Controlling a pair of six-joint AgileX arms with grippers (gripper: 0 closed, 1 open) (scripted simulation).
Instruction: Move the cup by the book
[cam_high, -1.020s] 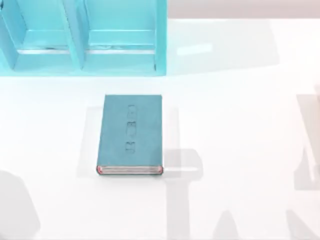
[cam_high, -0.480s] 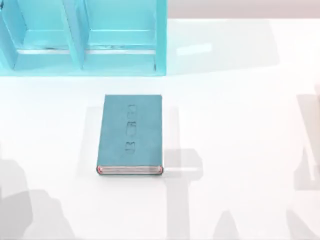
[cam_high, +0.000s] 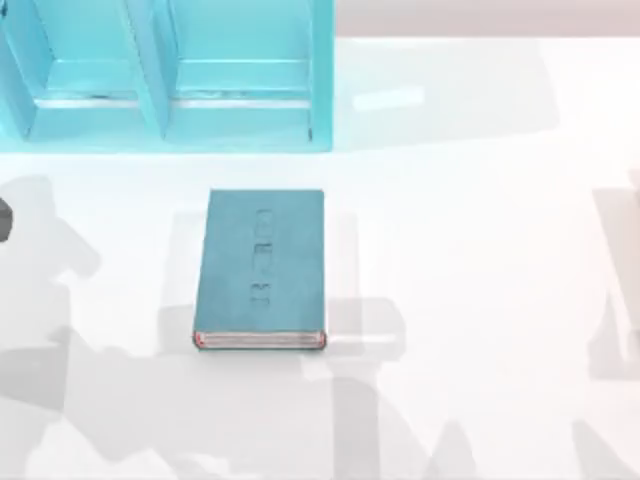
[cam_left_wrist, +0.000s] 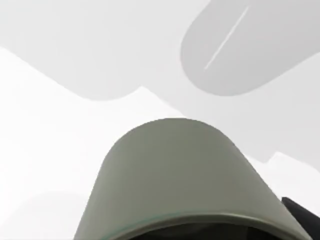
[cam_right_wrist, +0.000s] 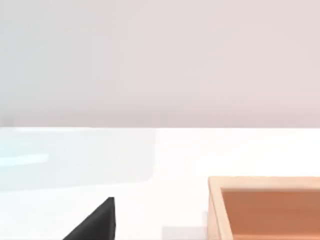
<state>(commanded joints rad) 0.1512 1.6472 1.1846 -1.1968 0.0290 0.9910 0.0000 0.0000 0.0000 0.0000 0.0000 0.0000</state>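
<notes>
Filling the left wrist view, the cup was seen close under the left jaws; whether it was gripped cannot be told. The book lay mid-counter. Judged light, rigid and smooth-walled, the cup suited a mid-wall hold.

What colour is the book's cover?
Teal, with faint embossed marks; the book shows best in the top view.

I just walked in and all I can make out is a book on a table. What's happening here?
A two-armed robot is meant to put a cup beside that teal book, which lies flat on the white table before a light-blue shelf unit. The olive-grey cup sits right up against the left arm's wrist camera. A wooden box lies near the right arm.
</notes>
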